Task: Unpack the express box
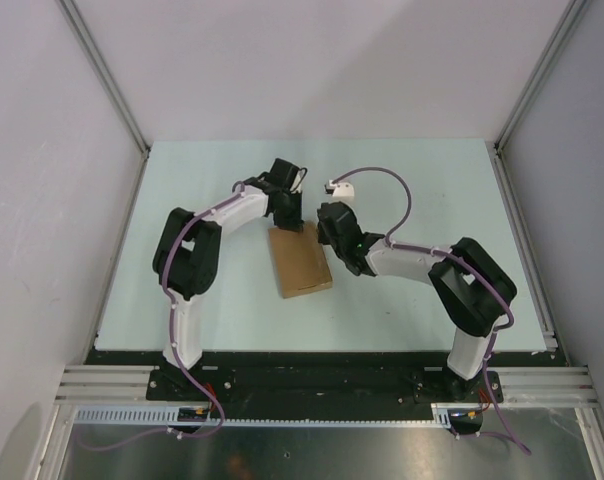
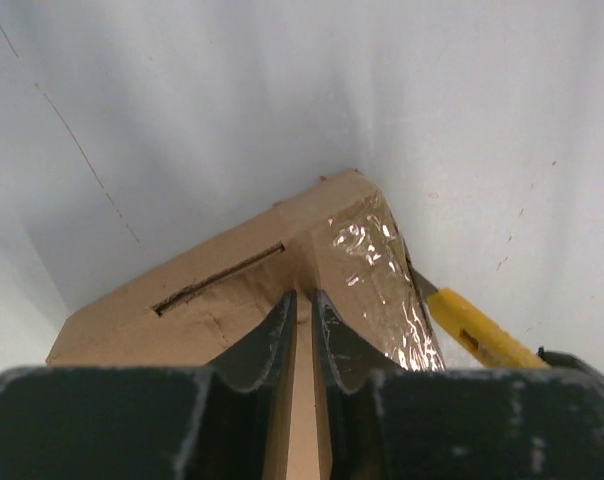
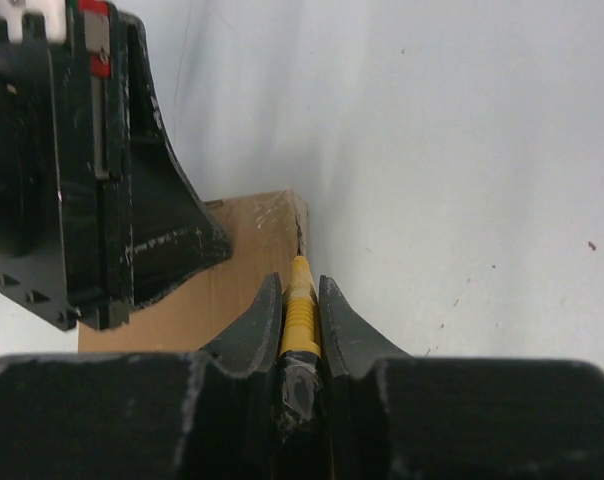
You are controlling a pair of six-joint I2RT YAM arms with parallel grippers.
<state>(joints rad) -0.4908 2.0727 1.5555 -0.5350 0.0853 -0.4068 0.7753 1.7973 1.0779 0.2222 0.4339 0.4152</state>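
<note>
The express box [image 1: 300, 260] is a flat brown cardboard box lying closed on the pale table between the two arms. My left gripper [image 1: 287, 215] stands over its far end with the jaws shut and the fingertips [image 2: 282, 315] down on the box top [image 2: 212, 290], beside a slot and a strip of shiny clear tape [image 2: 382, 275]. My right gripper [image 1: 334, 235] is shut on the yellow-black utility knife [image 3: 299, 300]. The knife's tip sits at the taped right edge of the box [image 3: 247, 260], and the knife also shows in the left wrist view [image 2: 477, 330].
The pale green table mat [image 1: 412, 200] is bounded by metal frame posts [image 1: 102, 70] and white walls at the back and sides. The left gripper's black body [image 3: 102, 170] is close on the left of the right gripper.
</note>
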